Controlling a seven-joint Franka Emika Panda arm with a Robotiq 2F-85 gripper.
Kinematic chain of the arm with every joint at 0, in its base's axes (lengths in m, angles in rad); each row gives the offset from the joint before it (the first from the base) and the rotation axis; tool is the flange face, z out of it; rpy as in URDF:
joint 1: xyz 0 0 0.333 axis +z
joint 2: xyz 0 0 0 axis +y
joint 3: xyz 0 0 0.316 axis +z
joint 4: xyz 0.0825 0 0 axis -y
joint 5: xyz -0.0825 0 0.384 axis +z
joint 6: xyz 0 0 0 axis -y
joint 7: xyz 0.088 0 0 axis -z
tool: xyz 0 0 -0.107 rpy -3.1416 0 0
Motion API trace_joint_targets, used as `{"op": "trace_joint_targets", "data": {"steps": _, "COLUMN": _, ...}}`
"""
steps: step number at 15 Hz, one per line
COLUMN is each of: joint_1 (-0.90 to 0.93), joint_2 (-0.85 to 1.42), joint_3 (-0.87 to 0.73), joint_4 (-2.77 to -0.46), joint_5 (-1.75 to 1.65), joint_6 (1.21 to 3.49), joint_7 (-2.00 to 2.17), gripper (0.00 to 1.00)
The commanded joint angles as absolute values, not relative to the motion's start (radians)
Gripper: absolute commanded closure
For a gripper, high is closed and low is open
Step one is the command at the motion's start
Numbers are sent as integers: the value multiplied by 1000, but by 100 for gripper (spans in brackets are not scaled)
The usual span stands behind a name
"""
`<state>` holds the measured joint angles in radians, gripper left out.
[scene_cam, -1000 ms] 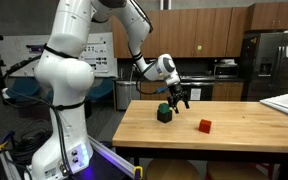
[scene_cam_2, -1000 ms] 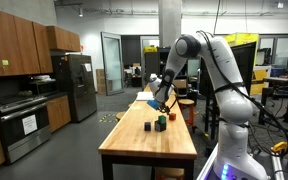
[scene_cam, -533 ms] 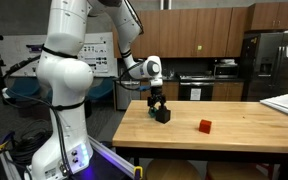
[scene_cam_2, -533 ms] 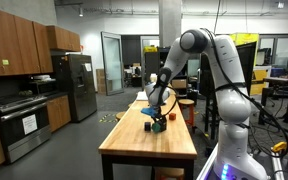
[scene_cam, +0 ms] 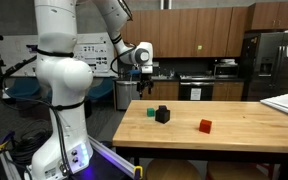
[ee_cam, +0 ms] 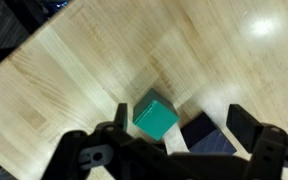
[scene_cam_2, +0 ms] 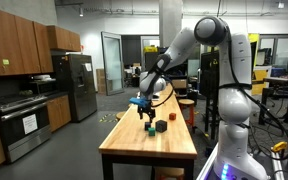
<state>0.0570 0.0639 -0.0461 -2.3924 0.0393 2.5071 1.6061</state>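
Lifted off the blocks since a second ago, the gripper [scene_cam: 144,74] hangs above them, jaws spread and empty.
In an exterior view, a green cube [scene_cam: 150,112] sits just beside a black cube [scene_cam: 163,114] on the pale wood-plank table [scene_cam: 234,125]. In the wrist view, both look matte and sharp-edged.

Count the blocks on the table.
4. The green block and the black block stand side by side; the red block lies apart from them on the table. A fourth, dark block is partly hidden behind the black one in one exterior view.
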Motion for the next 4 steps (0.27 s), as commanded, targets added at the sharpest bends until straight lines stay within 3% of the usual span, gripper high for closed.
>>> {"op": "trace_joint_targets", "data": {"steps": 1, "joint_1": 36, "joint_2": -5, "joint_3": -29, "joint_4": -2367, "joint_5": 111, "joint_6": 2392, "joint_7": 1544, "gripper": 0}}
{"op": "trace_joint_targets", "data": {"steps": 4, "joint_1": 33, "joint_2": 9, "joint_3": -24, "joint_4": -2354, "joint_5": 82, "joint_6": 2382, "joint_7": 1575, "gripper": 0}}
